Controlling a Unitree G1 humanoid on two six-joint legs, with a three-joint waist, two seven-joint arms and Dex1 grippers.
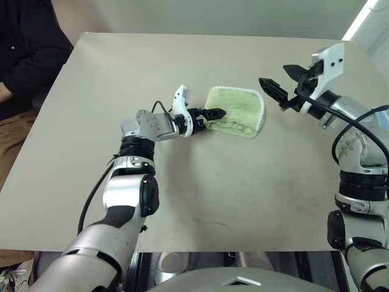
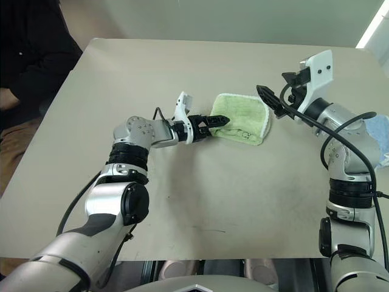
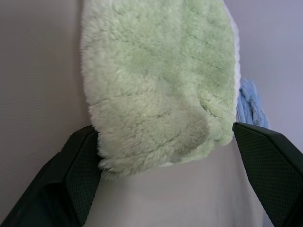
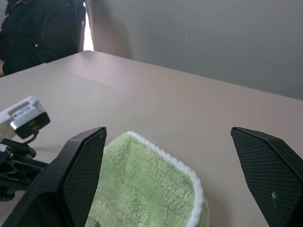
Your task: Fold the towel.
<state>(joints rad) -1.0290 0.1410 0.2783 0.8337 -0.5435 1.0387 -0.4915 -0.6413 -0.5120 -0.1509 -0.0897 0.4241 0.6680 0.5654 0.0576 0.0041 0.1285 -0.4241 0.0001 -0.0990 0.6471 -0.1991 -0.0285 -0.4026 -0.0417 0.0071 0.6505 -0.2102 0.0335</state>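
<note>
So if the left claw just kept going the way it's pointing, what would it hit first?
Most likely the folded green towel. The left claw points at its near edge with its fingers spread open, already at that edge; actual contact is hard to judge.

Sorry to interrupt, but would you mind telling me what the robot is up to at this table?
It is folding a light green towel, which lies folded over in a compact bundle on the table. The left gripper is open at the towel's near edge, its fingers either side of the cloth. The right gripper hangs open beside the towel, above the table. A person sits alongside.
</note>
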